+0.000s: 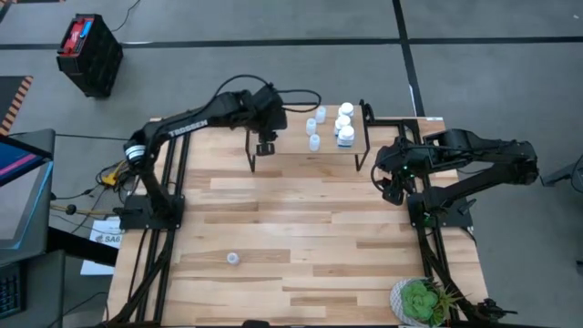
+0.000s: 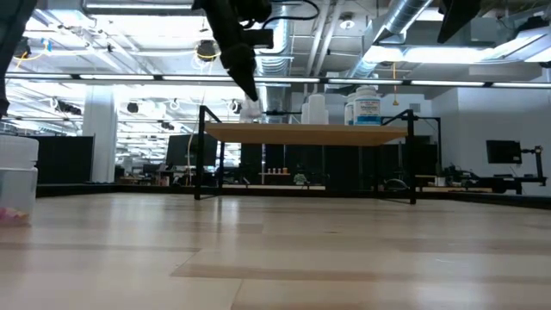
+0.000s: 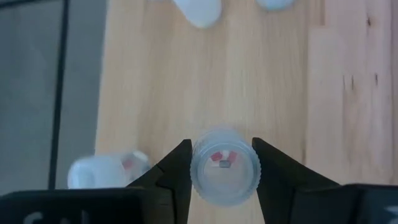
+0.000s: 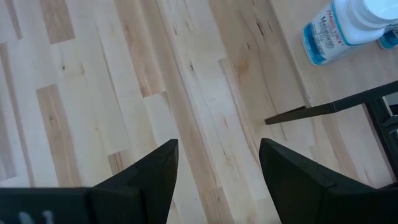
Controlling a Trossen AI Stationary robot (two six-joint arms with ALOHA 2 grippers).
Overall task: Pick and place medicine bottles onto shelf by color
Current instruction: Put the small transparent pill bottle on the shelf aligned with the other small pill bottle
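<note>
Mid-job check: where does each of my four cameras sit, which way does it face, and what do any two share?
High: overhead, facing down; both arms, shelf.
Low: table height, level across; shelf legs, left arm seen from below.
Left wrist: over the shelf, left gripper around a pale-blue bottle.
Right wrist: above the table, right gripper open, empty.
Shared: white labelled bottle, also in low view.

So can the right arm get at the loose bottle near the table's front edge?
Probably yes. The right gripper is open and empty beside the shelf, and bare table lies between it and the loose bottle. The bottle sits on the left half, though, so it is a long stretch.
</note>
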